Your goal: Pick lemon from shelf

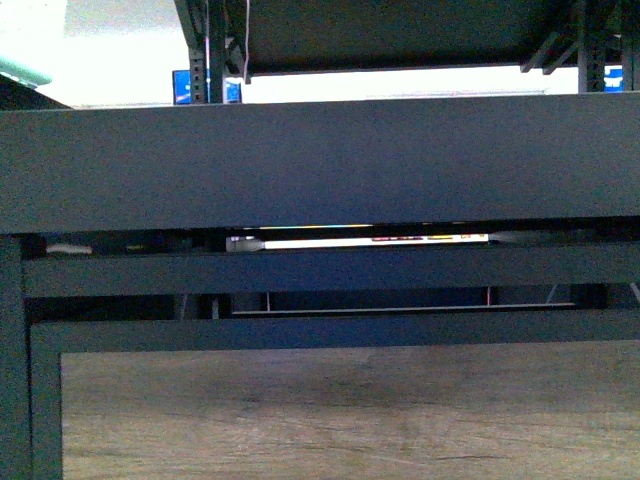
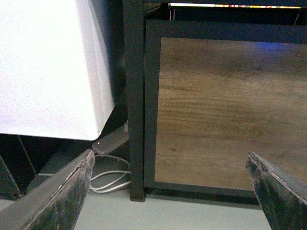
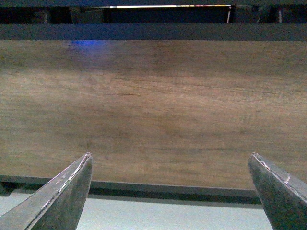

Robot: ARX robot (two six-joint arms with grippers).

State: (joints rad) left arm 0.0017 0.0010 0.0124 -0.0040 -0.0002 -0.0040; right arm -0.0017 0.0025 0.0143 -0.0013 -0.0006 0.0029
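Lemon is not to be seen in any of our three views, so we cannot say which tray it lies on. We judge it sits higher up the shelf (image 1: 320, 165), above what both pincers face.

Our left pincer (image 2: 169, 158) is spread wide with nothing between its fingers. Straight ahead of it is a wood panel (image 2: 230, 110) in a dark frame. Off to one side are a black post (image 2: 134, 96), a white box (image 2: 48, 67), a grey power strip (image 2: 109, 142) and a loop of white cable (image 2: 111, 179) on the floor. Our right pincer (image 3: 169, 158) is spread just as wide and empty, with only a like wood panel ahead of it.

From the task alone we expect the lemon to be fairly light and firm rather than soft. Its smooth skin may slip, and it is round enough to roll if nudged. We would take it across its short middle, fingers on opposite sides, squeezing gently.

No writing can be read. A blue tag (image 1: 186, 86), far beyond the pincers in the front view, is too blurred. The bright coloured strip (image 1: 370, 238) seen through the gap in the shelf shows no letters we can make out.
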